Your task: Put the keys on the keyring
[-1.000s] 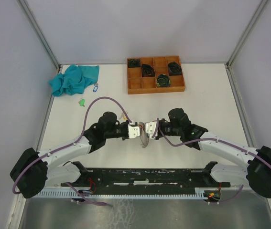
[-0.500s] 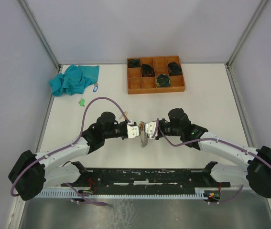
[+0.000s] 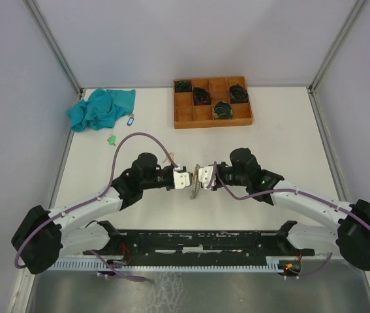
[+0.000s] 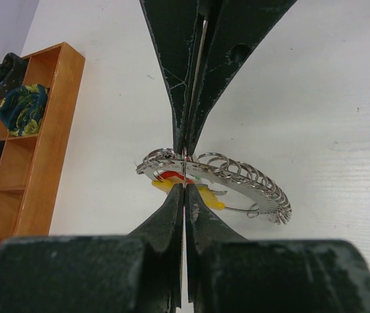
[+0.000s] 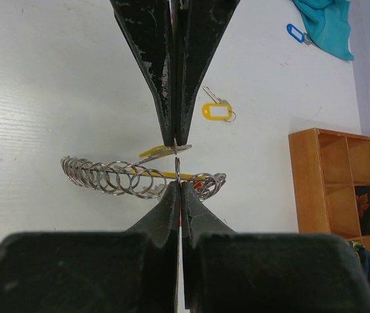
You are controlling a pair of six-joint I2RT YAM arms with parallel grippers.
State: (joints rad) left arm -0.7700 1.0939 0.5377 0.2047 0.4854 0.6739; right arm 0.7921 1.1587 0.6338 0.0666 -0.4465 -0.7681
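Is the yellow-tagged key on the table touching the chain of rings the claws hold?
Apart. Right wrist view: the yellow-tagged key lies on the table, bare white surface between it and the chain of rings.

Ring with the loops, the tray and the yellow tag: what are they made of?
The ring looks like metal: silvery and shiny, with bright glints. The tray seems to be wood: smooth orange-brown walls with square-cut edges. The yellow tag is probably plastic: even bright colour, slightly glossy.
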